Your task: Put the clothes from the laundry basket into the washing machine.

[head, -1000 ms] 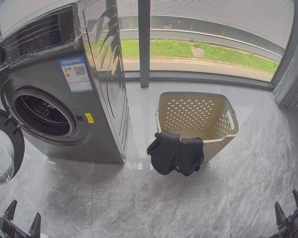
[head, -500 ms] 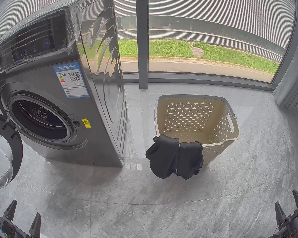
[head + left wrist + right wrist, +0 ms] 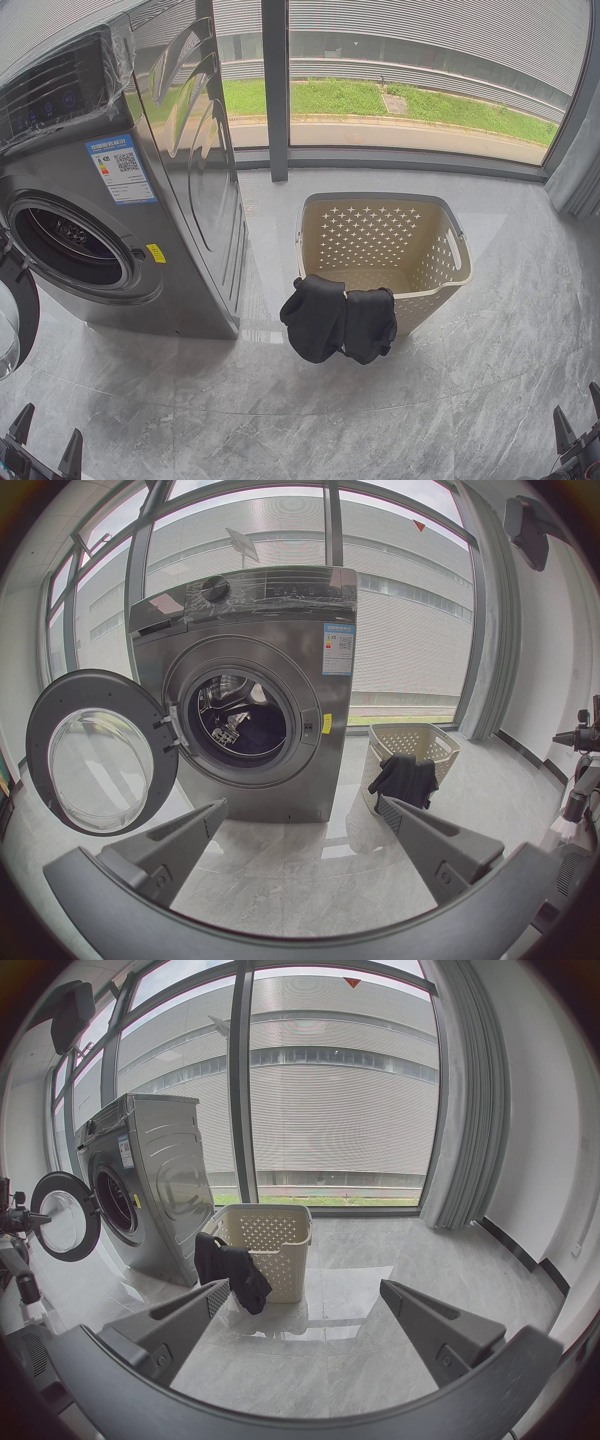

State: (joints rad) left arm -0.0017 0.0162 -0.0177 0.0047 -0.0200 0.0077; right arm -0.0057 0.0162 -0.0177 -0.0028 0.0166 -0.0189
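A beige laundry basket (image 3: 437,219) (image 3: 437,739) (image 3: 294,1222) stands on the floor right of the grey washing machine (image 3: 181,206) (image 3: 250,642) (image 3: 169,1172). Black clothes (image 3: 337,319) (image 3: 405,780) (image 3: 231,1266) hang over the basket's near rim. The machine's round door (image 3: 15,312) (image 3: 94,752) (image 3: 65,1216) is swung open; dark fabric lies inside the drum (image 3: 256,720). My left gripper (image 3: 47,434) (image 3: 300,814) is open at the lower left, far from the basket. My right gripper (image 3: 578,412) (image 3: 303,1294) is open at the lower right, holding nothing.
A tall window with a dark pillar (image 3: 275,87) runs behind the basket. A grey curtain (image 3: 578,169) (image 3: 469,1116) hangs at the right. The grey marble floor (image 3: 312,425) lies open between the grippers and the basket.
The whole head view has shifted: machine and basket sit farther left than before, so the camera has moved. Both grippers keep their places in the frame, still open.
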